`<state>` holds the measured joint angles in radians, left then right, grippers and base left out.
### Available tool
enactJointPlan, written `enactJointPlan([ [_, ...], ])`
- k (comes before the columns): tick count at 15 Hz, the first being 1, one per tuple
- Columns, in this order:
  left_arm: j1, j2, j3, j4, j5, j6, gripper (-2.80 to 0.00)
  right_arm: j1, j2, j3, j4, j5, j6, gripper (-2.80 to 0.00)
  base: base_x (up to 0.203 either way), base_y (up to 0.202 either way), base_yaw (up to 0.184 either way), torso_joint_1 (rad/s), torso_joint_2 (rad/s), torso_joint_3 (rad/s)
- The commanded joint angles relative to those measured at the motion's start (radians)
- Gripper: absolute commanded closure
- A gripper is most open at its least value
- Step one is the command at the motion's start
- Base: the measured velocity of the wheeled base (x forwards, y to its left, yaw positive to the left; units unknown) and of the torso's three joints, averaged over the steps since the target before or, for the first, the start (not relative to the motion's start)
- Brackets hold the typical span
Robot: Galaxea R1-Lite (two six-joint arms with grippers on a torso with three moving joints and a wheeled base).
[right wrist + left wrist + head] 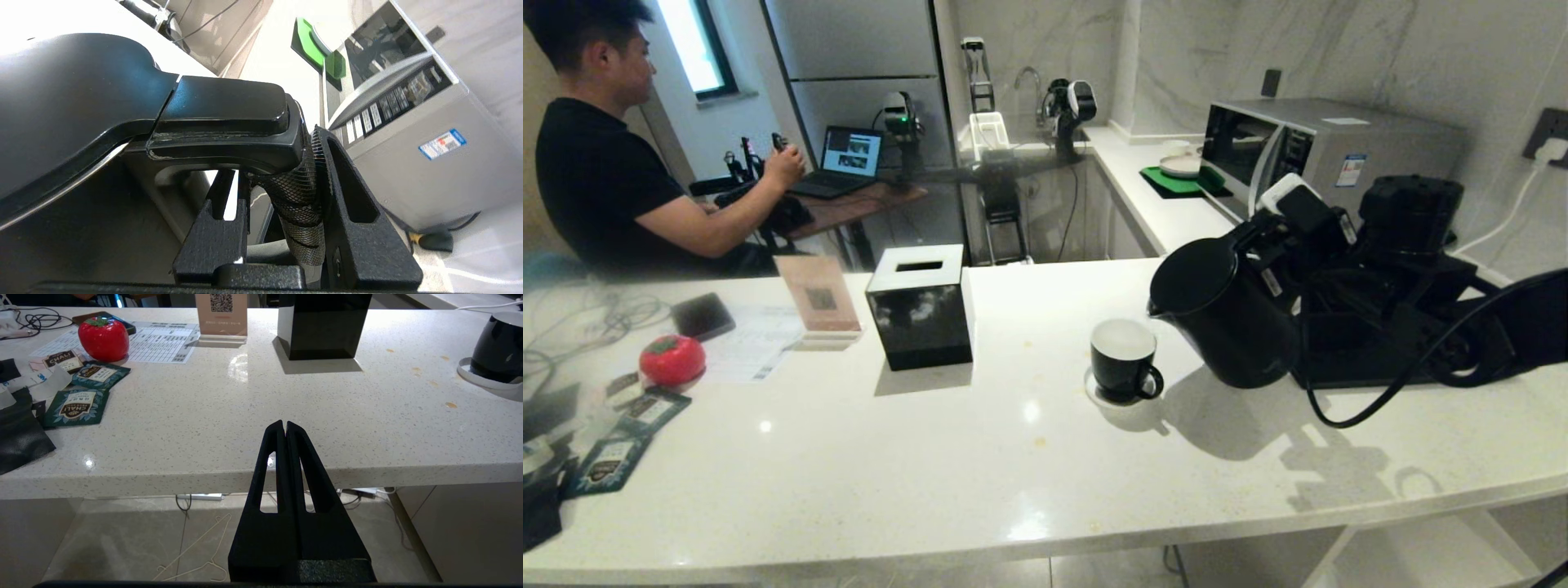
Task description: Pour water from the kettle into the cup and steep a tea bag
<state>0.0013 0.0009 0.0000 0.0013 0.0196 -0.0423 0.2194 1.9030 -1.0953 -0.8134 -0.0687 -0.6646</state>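
The left gripper (284, 426) hangs clenched and empty above and just off the near edge of the white speckled stone counter (980, 457). Farther in, the small glossy black cup (1123, 361) with a white inside stands upright on a white coaster (1098, 397). Just right of it, the matte black tapered kettle (1225, 314) leans spout-first toward the cup, the right gripper (282, 179) grasping its mesh-wrapped loop handle (300, 204).
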Motion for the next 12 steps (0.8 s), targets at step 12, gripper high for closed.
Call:
enactJointPlan([
  [12,0.000,0.001,0.000,0.000,0.000,-0.001,0.00,0.012,0.014,-0.032,-0.009,0.001,-0.102,0.00,0.000,0.000,0.000,0.000,0.00,0.000],
])
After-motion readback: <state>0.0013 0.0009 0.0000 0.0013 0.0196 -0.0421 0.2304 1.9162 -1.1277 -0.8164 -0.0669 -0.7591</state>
